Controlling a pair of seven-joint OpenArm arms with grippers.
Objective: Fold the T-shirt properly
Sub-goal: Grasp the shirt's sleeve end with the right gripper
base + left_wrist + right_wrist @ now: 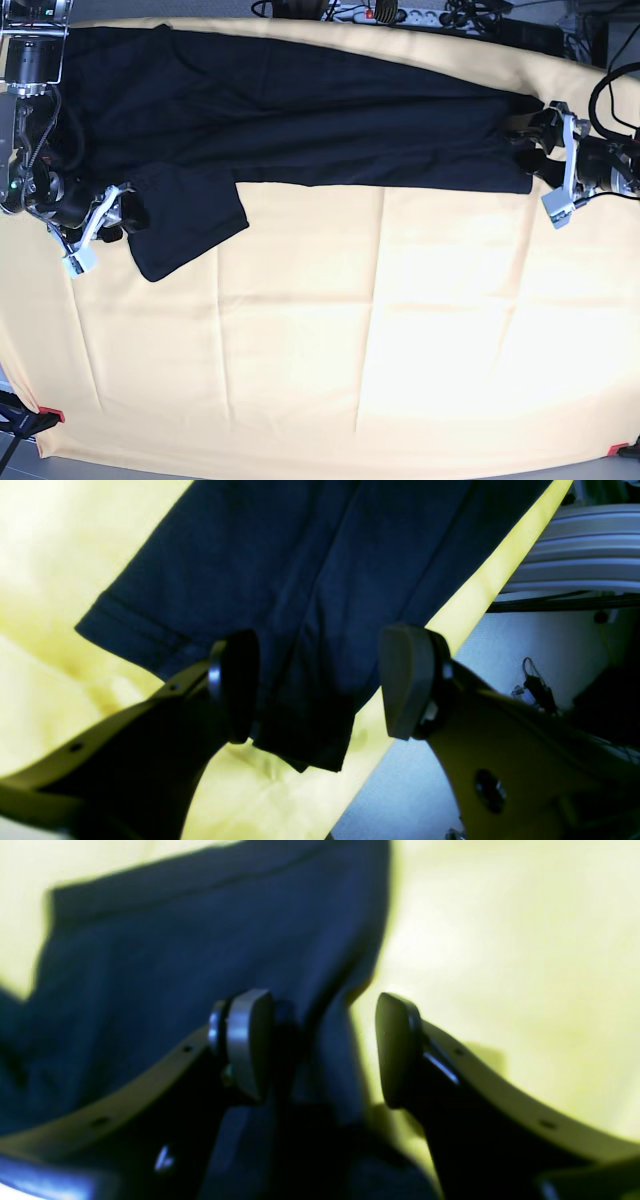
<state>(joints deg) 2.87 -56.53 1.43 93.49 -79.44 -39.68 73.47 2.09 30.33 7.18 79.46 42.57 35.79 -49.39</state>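
Observation:
The black T-shirt (300, 120) lies flat along the far side of the yellow tablecloth (380, 330), folded into a long band. One sleeve (185, 220) sticks out toward the front at the left. My left gripper (542, 160) is at the shirt's right end. In the left wrist view it (320, 685) is open, with the shirt's corner (310, 740) lying between the jaws. My right gripper (105, 225) is at the sleeve's left edge. In the right wrist view it (322, 1047) is open astride the fabric edge (330, 1040).
A power strip and cables (400, 12) lie past the table's far edge. Red tape marks (50, 413) sit at the front corners. The table edge, grey floor (415, 790) and a metal frame (575, 550) are just beside the left gripper.

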